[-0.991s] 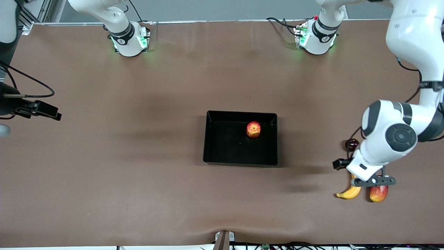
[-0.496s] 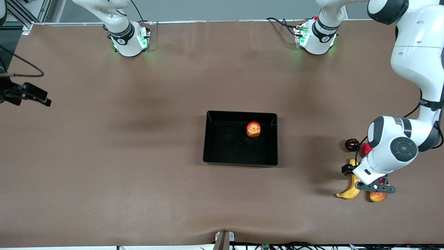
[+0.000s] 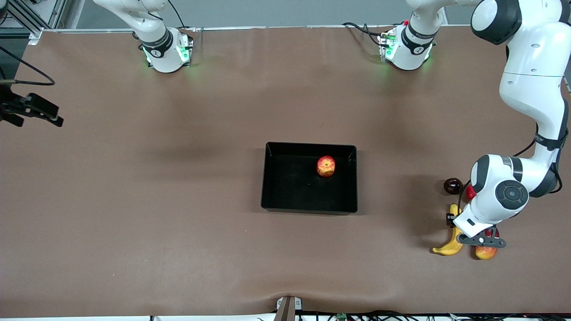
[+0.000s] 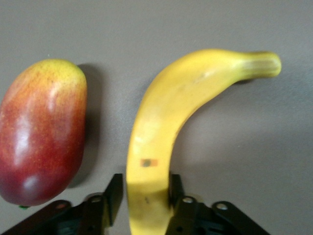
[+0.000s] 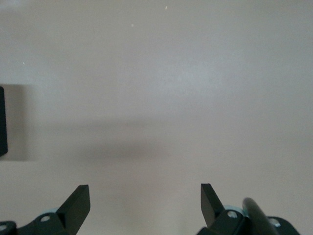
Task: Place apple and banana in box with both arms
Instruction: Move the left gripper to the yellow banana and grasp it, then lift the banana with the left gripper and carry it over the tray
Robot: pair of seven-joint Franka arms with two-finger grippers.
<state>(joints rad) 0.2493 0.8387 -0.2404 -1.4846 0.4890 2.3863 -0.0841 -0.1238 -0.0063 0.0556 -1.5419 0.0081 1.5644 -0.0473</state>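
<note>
Left pincer (image 4: 145, 196) straddles banana (image 4: 166, 132) mid-body, fingers apart, not clenched yet; soft, light, smooth skin, so grip gently. Right pincer (image 5: 145, 200) waits, released.

Front cam: high, facing the arms, whole table (image 3: 178, 200). Wrist cams look down close; left shares the banana (image 4: 171, 127) (front too).

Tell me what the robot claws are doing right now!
Left claw down astride the banana. Right claw open, waiting. Apple in box. Mango beside banana.
</note>
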